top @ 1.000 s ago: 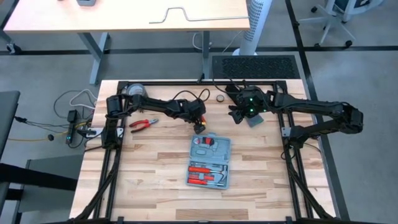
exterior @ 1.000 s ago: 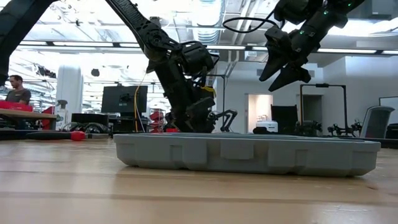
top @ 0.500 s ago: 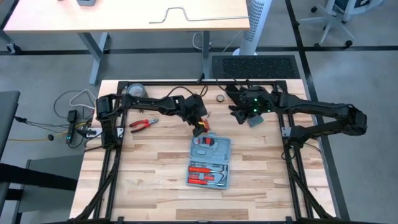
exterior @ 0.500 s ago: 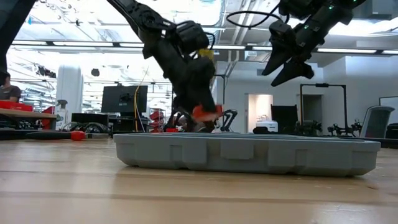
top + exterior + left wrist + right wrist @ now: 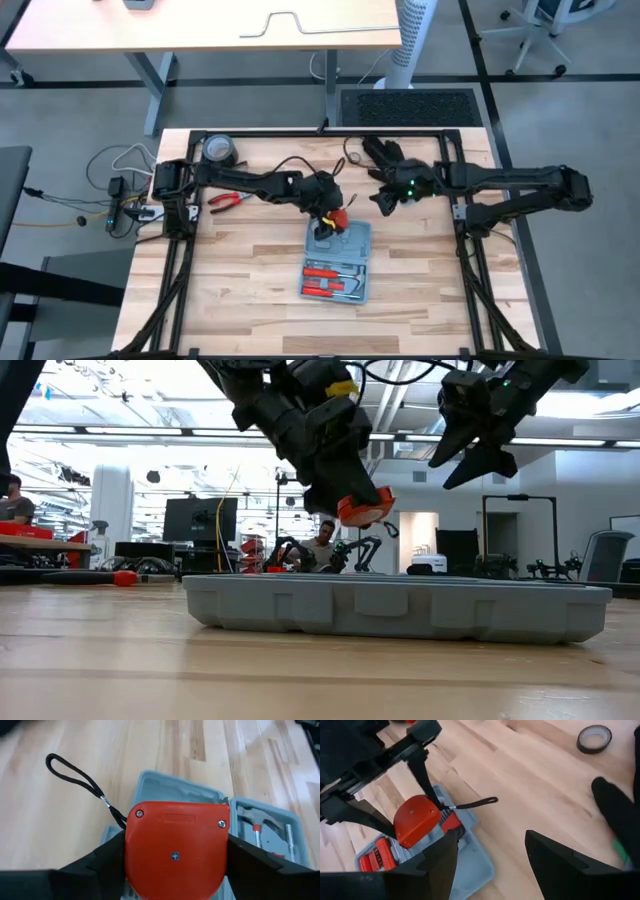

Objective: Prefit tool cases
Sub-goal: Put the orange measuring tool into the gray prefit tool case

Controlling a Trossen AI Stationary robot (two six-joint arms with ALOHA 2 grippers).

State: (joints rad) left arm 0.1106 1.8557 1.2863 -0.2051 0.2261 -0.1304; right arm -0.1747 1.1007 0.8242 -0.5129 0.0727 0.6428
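Note:
The tool case lies open on the wooden table, a blue-grey tray with red-handled tools in its recesses; the low view shows its side wall. My left gripper hovers over the case's far end, shut on a red tape measure that has a black wrist strap. My right gripper hangs open above the table just beyond the case's far right corner, holding nothing, and shows high up in the low view. My left gripper pinches the red tape measure's housing by its two narrow sides between the two fingers. The fingers slant down from the table's far left. The tape measure hangs clear above the case's far end, and its strap trails loose.
Red-handled pliers lie at the left, and a large tape roll sits at the far left corner. A small dark tape ring and a black glove lie on the far side near my right gripper. The near half of the table is bare wood around the case.
My left gripper has risen from the table just beyond the case, carrying the red tape measure. It has moved toward the near right until it is over the case's far end. The tape measure is now lifted clear of the table.

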